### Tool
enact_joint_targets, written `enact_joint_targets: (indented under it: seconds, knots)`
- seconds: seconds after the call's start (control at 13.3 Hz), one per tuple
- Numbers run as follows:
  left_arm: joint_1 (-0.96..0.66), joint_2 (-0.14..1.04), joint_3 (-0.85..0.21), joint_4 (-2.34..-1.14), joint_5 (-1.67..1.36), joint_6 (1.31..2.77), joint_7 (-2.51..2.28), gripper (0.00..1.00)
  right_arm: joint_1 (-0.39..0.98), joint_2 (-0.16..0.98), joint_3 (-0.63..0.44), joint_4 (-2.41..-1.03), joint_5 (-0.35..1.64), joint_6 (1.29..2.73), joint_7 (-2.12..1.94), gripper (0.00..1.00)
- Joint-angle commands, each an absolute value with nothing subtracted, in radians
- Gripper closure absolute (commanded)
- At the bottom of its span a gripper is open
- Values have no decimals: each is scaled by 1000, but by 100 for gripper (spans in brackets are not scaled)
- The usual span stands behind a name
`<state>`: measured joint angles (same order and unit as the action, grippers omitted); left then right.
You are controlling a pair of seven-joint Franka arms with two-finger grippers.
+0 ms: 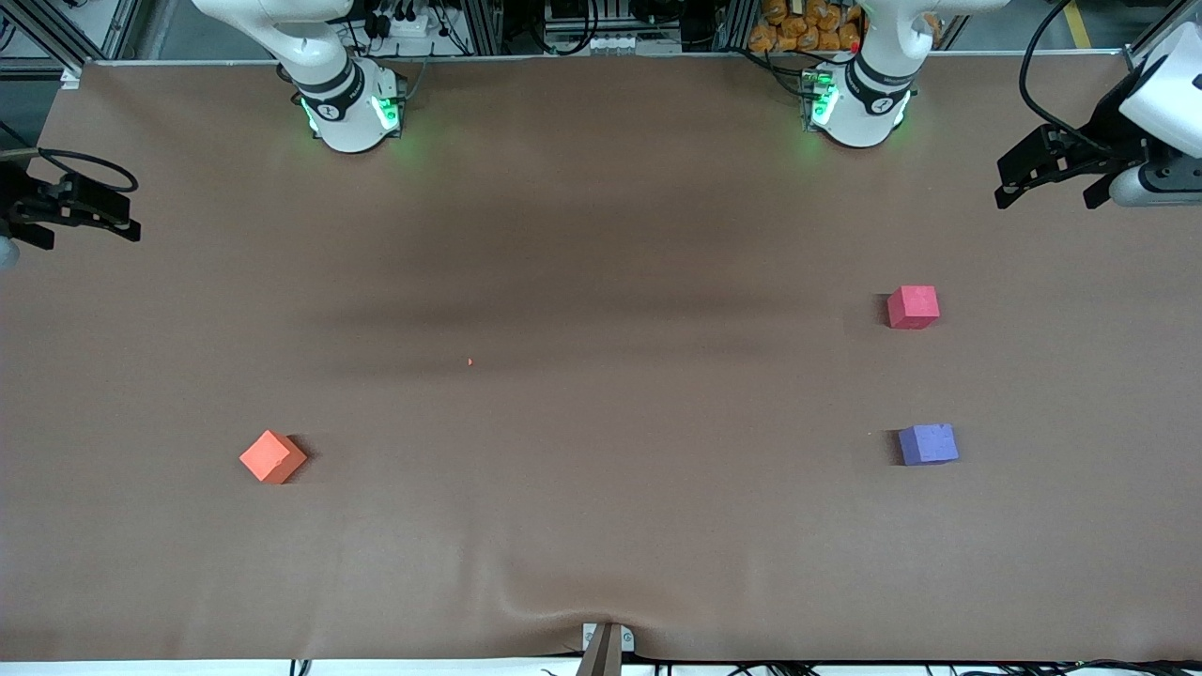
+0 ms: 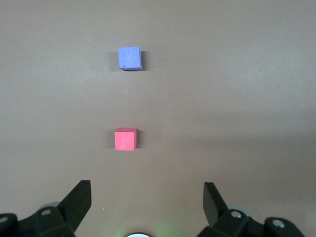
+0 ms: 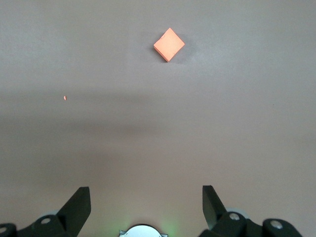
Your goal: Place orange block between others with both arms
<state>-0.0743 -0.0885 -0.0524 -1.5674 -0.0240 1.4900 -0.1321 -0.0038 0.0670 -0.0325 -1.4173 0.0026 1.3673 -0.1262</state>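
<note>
The orange block [image 1: 272, 456] [image 3: 169, 44] lies turned corner-on on the brown table, toward the right arm's end. The others sit toward the left arm's end: a pinkish-red cube [image 1: 913, 307] [image 2: 125, 139] and, nearer the front camera, a purple-blue cube [image 1: 928, 444] [image 2: 130, 59], with a bare gap between them. My left gripper [image 1: 1007, 186] [image 2: 147, 197] hangs open and empty above the table's edge at the left arm's end. My right gripper [image 1: 127, 214] [image 3: 146, 197] hangs open and empty above the edge at the right arm's end. Both arms wait, raised.
The two green-lit arm bases [image 1: 352, 113] [image 1: 855, 108] stand along the table's back edge. A tiny orange speck [image 1: 470, 361] lies mid-table. A small metal mount [image 1: 606, 646] sits at the front edge, where the brown cover [image 1: 601, 526] wrinkles.
</note>
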Motion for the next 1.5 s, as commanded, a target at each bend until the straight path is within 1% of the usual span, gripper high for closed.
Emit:
enact_joint_targets:
  seconds: [0.0, 0.38, 0.6, 0.83, 1.13, 1.43]
  knots:
    - [-66, -75, -54, -1528, -15, 1465, -109, 0, 2, 67, -32, -1411, -5, 1368, -107, 0]
    - [-67, -72, -52, -1525, -15, 1468, -109, 0, 2, 67, -32, -1411, -2, 1370, -107, 0]
    - [-69, -60, -58, -1528, -14, 1477, -126, 0, 0, 98, -34, -1416, 12, 1414, -118, 0]
    - [-67, -58, -60, -1529, -14, 1477, -118, 0, 3, 193, -34, -1420, 14, 1482, -144, 0]
    - [-74, -57, -61, -1536, -14, 1482, -120, 0, -9, 360, -34, -1424, 12, 1687, -236, 0]
    - [-75, -49, -61, -1535, -14, 1483, -120, 0, -12, 504, -34, -1427, 11, 1814, -463, 0]
